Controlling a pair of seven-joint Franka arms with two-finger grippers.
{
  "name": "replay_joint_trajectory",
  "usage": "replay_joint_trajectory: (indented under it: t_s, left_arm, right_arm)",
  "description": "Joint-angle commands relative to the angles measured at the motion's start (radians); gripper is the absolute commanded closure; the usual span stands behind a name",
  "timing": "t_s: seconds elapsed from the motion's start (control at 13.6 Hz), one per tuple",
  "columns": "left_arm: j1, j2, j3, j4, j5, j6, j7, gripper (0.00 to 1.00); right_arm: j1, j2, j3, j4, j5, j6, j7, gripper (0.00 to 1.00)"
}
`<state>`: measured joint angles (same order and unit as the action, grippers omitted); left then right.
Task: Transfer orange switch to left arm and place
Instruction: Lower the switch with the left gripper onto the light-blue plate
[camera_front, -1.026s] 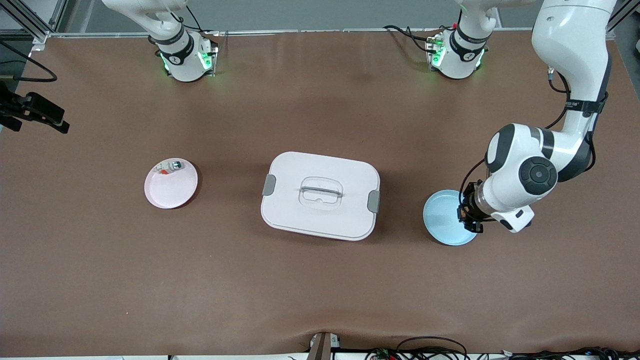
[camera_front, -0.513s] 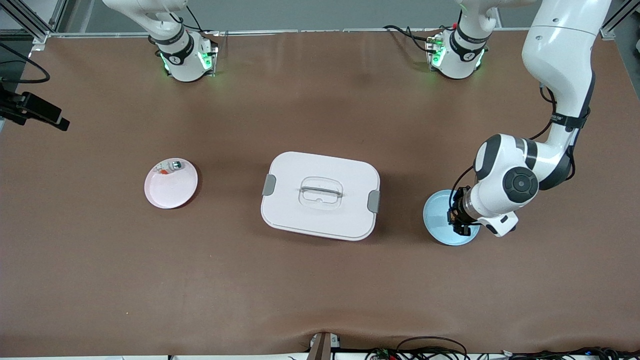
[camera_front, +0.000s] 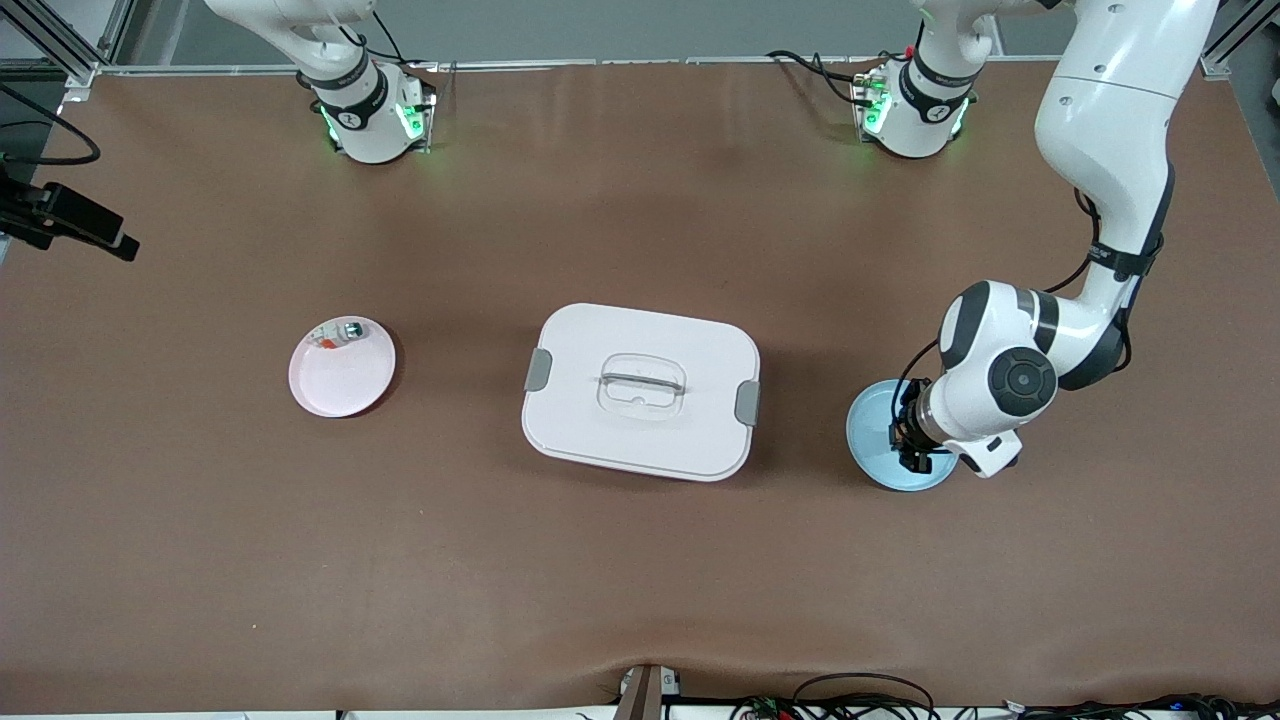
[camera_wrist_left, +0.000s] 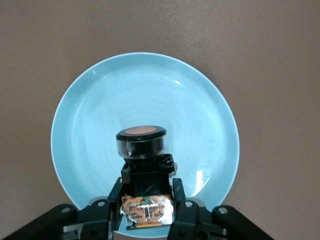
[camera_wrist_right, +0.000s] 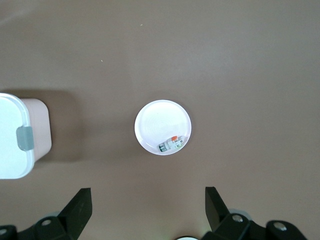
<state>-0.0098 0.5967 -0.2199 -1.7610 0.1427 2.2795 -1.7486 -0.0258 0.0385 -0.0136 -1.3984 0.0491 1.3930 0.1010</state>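
My left gripper (camera_front: 912, 447) hangs over the blue plate (camera_front: 872, 432), jaws pinching the orange switch (camera_wrist_left: 144, 160). The switch sits between my fingers (camera_wrist_left: 184, 200) with its orange round end pointing up, away from the plate, just above the plate's surface; can't tell if it touches. In the left wrist view the plate (camera_wrist_left: 90, 100) fills most of the frame with the switch over its middle. The blue plate lies on the bench (camera_front: 640, 560) at the left arm's end, beside the box (camera_front: 641, 390).

Box sits mid-bench, lid on, grey latches at both short sides, clear handle recessed on top. It lies between the blue plate and the pink plate (camera_front: 341, 374).

Pink plate is toward the right arm's end of the bench, well apart from the box. A whitish small part (camera_front: 338, 334) with a red bit lies on it, at the rim farther from the front camera.

My right gripper (camera_wrist_right: 147, 207) waits high above the pink plate (camera_wrist_right: 163, 127), jaws spread wide, holding nothing. The right wrist view also shows the whitish part (camera_wrist_right: 170, 145) and a corner of the box (camera_wrist_right: 17, 135).
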Motion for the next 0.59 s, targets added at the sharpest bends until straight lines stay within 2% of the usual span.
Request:
replay_joint_trajectory:
  t_s: [0.0, 0.51]
  left_arm:
    - [0.001, 0.017, -0.001, 0.005, 0.026, 0.02, -0.023, 1.0]
    - [0.002, 0.046, -0.001, 0.003, 0.06, 0.041, -0.023, 1.0]
  right_arm:
    - [-0.011, -0.014, 0.006, -0.001, -0.017, -0.005, -0.063, 0.0]
    - [-0.011, -0.014, 0.004, -0.001, -0.005, 0.001, -0.061, 0.0]
